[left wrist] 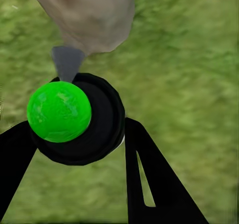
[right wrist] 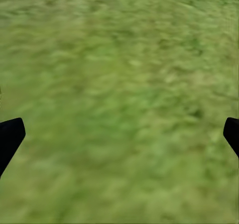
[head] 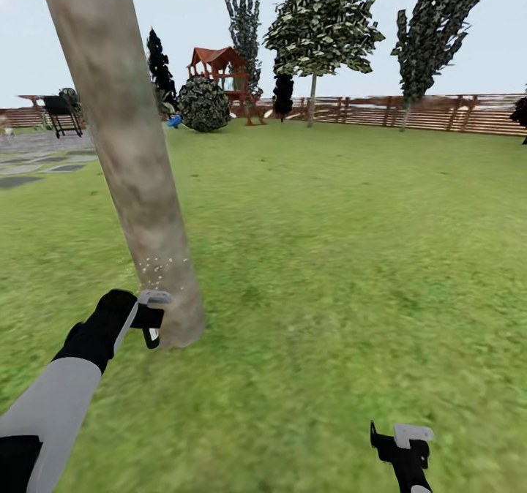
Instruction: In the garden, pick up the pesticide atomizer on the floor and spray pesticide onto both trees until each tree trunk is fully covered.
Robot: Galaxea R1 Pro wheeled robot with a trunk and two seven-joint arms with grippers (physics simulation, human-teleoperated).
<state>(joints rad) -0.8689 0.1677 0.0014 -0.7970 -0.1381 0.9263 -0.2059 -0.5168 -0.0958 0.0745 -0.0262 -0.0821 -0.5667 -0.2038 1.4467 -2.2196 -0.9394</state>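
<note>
Green lawn point(head: 329, 259) runs back to a brown slatted fence point(head: 439, 113), with trees, a round bush and a red play structure point(head: 219, 69) well beyond.

Head view: the left hand point(head: 151, 319) sits just beside the base of the near tree trunk point(head: 124, 149), a grey-tan column leaning across the frame. Pale specks of pesticide point(head: 157, 266) dot the bark just above that hand. The right hand point(head: 401, 442) hangs low over bare grass, well apart from the trunk, fingers spread and carrying nothing.

Left wrist view: the left hand is closed on the pesticide atomizer point(left wrist: 82, 122), a round black body between the two dark fingers point(left wrist: 149, 174). A bright green ball point(left wrist: 59, 112) overlays the near side of the body. A grey cone point(left wrist: 67, 62) points from it toward the trunk close ahead.

Right wrist view: blurred grass, both fingertips point(right wrist: 10, 137) set wide at the frame edges.

Assessment: the atomizer appears small, rigid and light, with smooth, likely slippery sides. The grip across its body, nozzle clear, looks the correct hold.
</note>
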